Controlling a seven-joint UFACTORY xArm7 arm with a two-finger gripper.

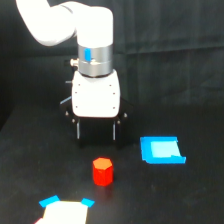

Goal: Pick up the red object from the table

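Approach seems to be the step in hand: the white xArm gripper (96,134) hangs above the flat matte black table (30,165) with its two dark fingers (78,131) spread apart and nothing between them. The small red-orange hexagonal block (103,171) stands upright on the table, nearer the camera than the fingers and apart from them. A flat bright blue tray-like piece (161,150) lies toward the exterior view's right. Next, I'd guess, the fingers must come forward over the block, descend astride it, then close.
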